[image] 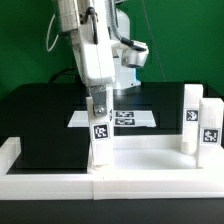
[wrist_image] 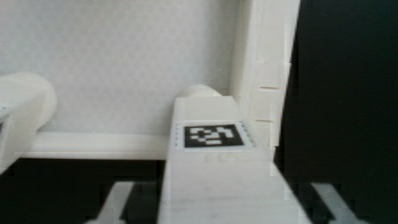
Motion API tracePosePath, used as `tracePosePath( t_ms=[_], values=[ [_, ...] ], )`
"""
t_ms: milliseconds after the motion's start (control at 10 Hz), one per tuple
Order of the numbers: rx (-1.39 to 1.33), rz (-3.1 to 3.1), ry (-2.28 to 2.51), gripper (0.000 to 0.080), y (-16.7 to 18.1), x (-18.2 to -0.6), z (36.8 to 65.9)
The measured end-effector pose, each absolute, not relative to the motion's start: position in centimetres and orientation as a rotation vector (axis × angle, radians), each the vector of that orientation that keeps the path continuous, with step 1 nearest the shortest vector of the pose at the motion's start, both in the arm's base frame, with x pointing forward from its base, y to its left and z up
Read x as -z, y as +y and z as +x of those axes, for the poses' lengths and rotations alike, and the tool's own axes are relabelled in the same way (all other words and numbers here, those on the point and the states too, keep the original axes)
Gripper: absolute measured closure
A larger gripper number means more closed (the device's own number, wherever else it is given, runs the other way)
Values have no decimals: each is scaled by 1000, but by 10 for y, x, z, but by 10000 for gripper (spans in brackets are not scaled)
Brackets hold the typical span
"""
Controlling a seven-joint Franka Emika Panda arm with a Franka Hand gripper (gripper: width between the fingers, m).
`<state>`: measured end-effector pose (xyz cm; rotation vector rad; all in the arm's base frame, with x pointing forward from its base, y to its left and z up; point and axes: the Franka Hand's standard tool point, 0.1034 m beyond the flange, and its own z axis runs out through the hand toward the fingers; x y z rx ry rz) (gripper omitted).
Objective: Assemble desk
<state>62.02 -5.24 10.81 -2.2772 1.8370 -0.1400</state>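
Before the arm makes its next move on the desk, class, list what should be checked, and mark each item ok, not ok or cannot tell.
1. Gripper closed on the held leg block: ok, fingers clamp its top.
2. Held leg block upright: ok.
3. Its lower end seated in a corner socket of the panel: cannot tell, the joint is hidden.
4. Held block's tag readable in the wrist view: ok.
5. Two spare leg blocks upright, apart from the arm: ok.
6. Marker board flat, unobstructed: ok.

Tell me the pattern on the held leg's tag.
Black-and-white square tag on white plastic leg block; wrist view.
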Motion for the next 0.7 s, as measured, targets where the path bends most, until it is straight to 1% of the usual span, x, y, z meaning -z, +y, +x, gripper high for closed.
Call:
tracePosePath(
  t_ms=[100, 200, 300, 400, 600, 700],
  values=[
    [155, -2486, 1559, 330, -50, -106, 620],
    [115, -2608, 1347, 213, -46, -104, 620],
    [85, -2676, 1205, 213, -44, -101, 619],
    [102, -2708, 1142, 163, -46, -101, 620],
    [123, -2788, 945, 153, -46, -101, 620],
    [117, -2879, 725, 151, -46, -102, 619]
  ],
)
